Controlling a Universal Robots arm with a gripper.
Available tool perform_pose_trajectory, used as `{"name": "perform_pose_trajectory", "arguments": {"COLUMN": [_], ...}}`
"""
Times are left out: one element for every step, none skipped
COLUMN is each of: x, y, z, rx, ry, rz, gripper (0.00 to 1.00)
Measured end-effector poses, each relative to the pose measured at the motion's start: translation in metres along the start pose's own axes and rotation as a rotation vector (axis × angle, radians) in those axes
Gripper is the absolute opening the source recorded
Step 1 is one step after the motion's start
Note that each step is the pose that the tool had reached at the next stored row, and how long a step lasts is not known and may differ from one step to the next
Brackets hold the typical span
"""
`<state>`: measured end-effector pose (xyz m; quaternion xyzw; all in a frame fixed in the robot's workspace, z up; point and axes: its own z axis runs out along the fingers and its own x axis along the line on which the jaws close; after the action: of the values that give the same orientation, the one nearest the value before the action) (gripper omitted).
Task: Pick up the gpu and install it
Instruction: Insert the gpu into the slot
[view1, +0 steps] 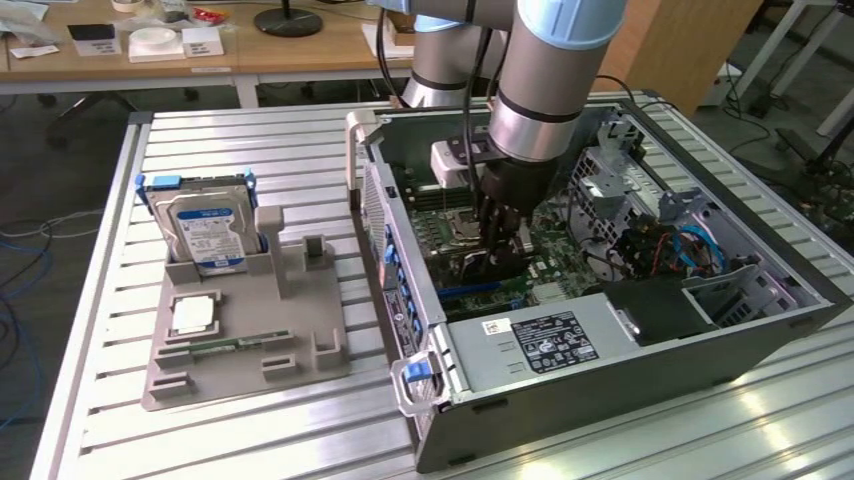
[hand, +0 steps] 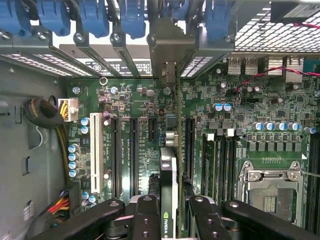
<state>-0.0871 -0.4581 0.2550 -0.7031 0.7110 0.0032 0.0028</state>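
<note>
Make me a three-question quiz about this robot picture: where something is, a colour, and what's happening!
1. Where is the hard drive?
A) in the grey holder on the table
B) on the motherboard
C) between the fingers

2. What colour is the motherboard?
A) red
B) green
C) yellow

3. The gpu is:
A) lying on the table
B) in the grey holder
C) gripped between the fingers

Answers: 1 A, it stands upright in the holder. 2 B, the board is green. 3 C, the fingers clamp it on edge over the motherboard.
</note>
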Motion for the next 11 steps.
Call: {"name": "perform_pose_trajectory", "arguments": {"x": [0.0000, 0.0000, 0.0000, 0.0000, -0.0001, 0.0000, 0.0000, 0.0000, 0.0000, 0.0000, 0.0000], "y": [0.0000, 0.0000, 0.0000, 0.0000, 0.0000, 0.0000, 0.0000, 0.0000, 0.0000, 0.0000, 0.0000], "z": [0.0000, 0.0000, 0.0000, 0.0001, 0.0008, 0.0013, 0.0016, 0.0021, 0.0023, 0.0023, 0.0023], "rx": [0.0000, 0.0000, 0.0000, 0.0000, 0.0001, 0.0001, 0.0000, 0.0000, 0.0000, 0.0000, 0.0000], "ry": [0.0001, 0.0001, 0.0000, 0.0001, -0.0003, -0.0003, -0.0001, 0.0000, 0.0001, 0.0002, 0.0002], "rz": [0.000, 0.000, 0.000, 0.000, 0.000, 0.000, 0.000, 0.000, 0.000, 0.000, 0.000], "gripper": [0.27, 0.27, 0.27, 0.27, 0.27, 0.27, 0.27, 0.27, 0.27, 0.27, 0.27]}}
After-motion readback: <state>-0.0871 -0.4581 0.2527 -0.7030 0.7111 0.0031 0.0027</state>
